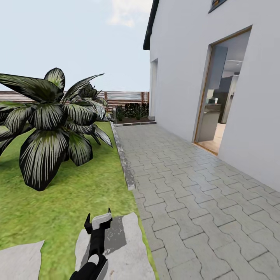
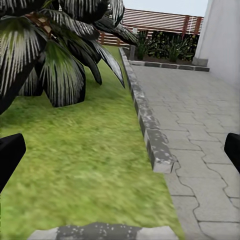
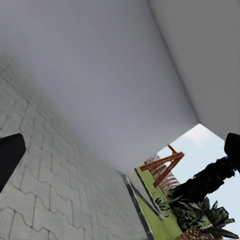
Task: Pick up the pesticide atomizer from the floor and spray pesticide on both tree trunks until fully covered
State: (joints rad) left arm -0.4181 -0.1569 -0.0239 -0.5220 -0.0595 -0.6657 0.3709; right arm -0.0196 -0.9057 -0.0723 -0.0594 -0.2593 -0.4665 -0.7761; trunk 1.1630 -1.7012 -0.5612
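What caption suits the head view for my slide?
Left pincer open and empty above a stepping stone, between palm and paved path.

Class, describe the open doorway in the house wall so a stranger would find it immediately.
Start at the white house wall beside the paved path. The doorway is the tall, wood-framed opening nearest the camera, showing a room inside. The recess further along has no wooden frame.

The garden lawn (image 1: 58,202) lay green and mown, running alongside a grey paved path and parted from it by a low stone kerb. A brown horizontal-slat wooden fence (image 1: 124,97) closed its far end. In the right wrist view, a reddish wooden frame (image 3: 162,167) stood beyond the grass.
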